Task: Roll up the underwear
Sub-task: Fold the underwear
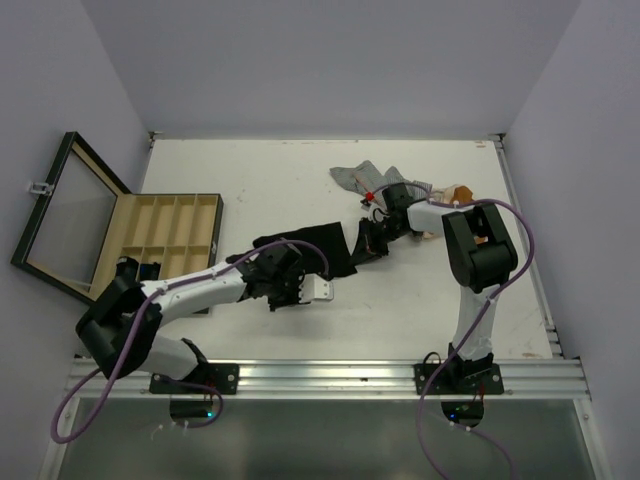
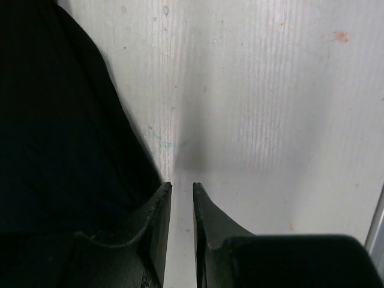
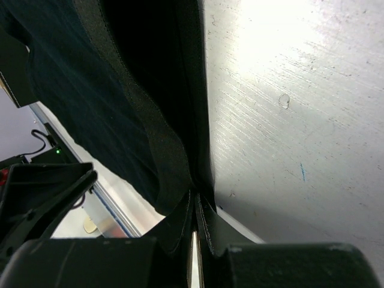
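Observation:
A black underwear lies spread flat at the table's middle. My right gripper is shut on its right edge, and the wrist view shows the waistband fold pinched at the fingertips of that gripper. My left gripper sits at the cloth's near edge. Its fingers stand a narrow gap apart with only bare table between them, and the black cloth lies just to their left. A grey striped underwear and an orange-brown one lie at the back right.
A compartmented wooden box stands open at the left, its glass lid leaning back, with dark cloth in a near compartment. The right arm's elbow rises over the table's right side. White walls enclose the table.

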Controlling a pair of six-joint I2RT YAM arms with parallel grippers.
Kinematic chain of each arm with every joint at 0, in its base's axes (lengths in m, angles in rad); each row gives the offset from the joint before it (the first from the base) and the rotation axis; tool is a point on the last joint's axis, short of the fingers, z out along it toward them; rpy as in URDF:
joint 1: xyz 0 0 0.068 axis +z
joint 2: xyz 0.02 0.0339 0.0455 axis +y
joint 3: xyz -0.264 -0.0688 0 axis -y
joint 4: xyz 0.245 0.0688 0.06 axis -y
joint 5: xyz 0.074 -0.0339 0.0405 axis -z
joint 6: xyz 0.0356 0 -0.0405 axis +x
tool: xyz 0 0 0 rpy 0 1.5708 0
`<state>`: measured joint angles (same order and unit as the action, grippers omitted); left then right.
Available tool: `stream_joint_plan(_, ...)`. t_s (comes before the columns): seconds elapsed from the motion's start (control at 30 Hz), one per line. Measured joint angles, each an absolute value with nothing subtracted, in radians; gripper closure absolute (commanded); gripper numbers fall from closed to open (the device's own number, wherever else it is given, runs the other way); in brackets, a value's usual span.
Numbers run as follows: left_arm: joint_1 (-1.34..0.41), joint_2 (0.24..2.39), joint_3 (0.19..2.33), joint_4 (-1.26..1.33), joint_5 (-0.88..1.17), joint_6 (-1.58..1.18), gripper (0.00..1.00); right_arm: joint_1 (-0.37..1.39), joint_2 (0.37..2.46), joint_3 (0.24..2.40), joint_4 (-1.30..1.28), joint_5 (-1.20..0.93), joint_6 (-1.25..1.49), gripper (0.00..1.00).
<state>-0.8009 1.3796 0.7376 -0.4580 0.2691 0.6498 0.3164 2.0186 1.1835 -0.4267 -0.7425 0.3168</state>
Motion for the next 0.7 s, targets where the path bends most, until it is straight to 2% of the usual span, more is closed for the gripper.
stream_joint_plan(0.23,-0.802,1.465,0.738,-0.408,0.216,0.650,0.69,0.316,2.022,1.187,-0.430,-0.745,0.317,0.92)
stream_joint_plan(0.7,-0.802,1.487,0.737,-0.331,0.129,0.650,0.69,0.316,2.024,1.190,-0.434,-0.746,0.313,0.92)
